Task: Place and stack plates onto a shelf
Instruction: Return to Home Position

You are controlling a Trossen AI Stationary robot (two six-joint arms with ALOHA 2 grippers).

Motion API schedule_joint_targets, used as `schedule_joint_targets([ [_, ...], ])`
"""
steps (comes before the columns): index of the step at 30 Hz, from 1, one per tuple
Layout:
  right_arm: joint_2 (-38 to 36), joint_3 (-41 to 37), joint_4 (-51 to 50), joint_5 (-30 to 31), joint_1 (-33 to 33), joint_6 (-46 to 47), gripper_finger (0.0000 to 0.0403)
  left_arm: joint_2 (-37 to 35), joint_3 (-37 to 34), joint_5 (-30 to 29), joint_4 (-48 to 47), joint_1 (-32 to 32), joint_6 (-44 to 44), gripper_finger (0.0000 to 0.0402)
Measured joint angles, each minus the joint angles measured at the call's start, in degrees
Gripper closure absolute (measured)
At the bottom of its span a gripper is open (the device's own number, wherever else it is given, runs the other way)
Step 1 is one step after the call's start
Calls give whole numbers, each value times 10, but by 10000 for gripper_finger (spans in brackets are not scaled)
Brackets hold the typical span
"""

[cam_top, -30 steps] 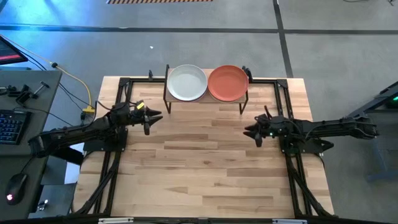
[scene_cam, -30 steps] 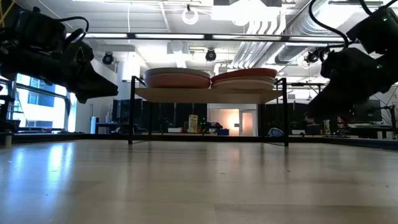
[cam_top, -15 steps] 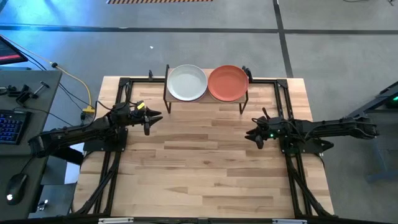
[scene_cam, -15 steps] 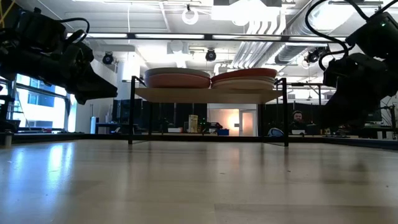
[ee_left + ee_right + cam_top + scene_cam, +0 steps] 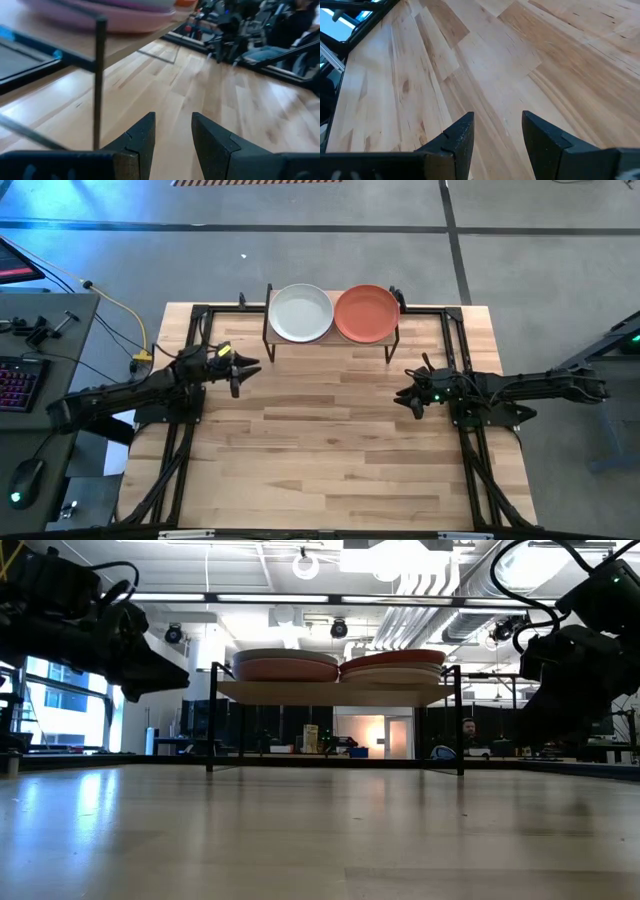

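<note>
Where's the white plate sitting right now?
In the high view, the white plate tops the left stack on the shelf at the table's far edge, beside the orange plate topping the right stack.

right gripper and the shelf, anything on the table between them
Nothing: the high view shows only bare tabletop between the right gripper and the shelf.
</note>
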Motion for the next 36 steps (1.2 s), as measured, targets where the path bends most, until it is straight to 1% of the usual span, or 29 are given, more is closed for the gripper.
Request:
schedule_joint_targets([
  [4, -2, 0, 0, 0, 0, 0, 256, -30, 0, 0, 0, -24, 0, 284],
  [7, -25, 0, 0, 0, 0, -1, 256, -60, 0, 0, 0, -49, 0, 284],
  [15, -153, 0, 0, 0, 0, -1, 256, -149, 0, 1, 0, -113, 0, 284],
  [27, -294, 0, 0, 0, 0, -1, 256, -228, 0, 1, 0, -147, 0, 284],
  [31, -295, 0, 1, 0, 0, -1, 256, -249, 0, 1, 0, -152, 0, 284],
  [36, -296, 0, 1, 0, 0, -1, 256, -250, 0, 1, 5, -154, 0, 284],
])
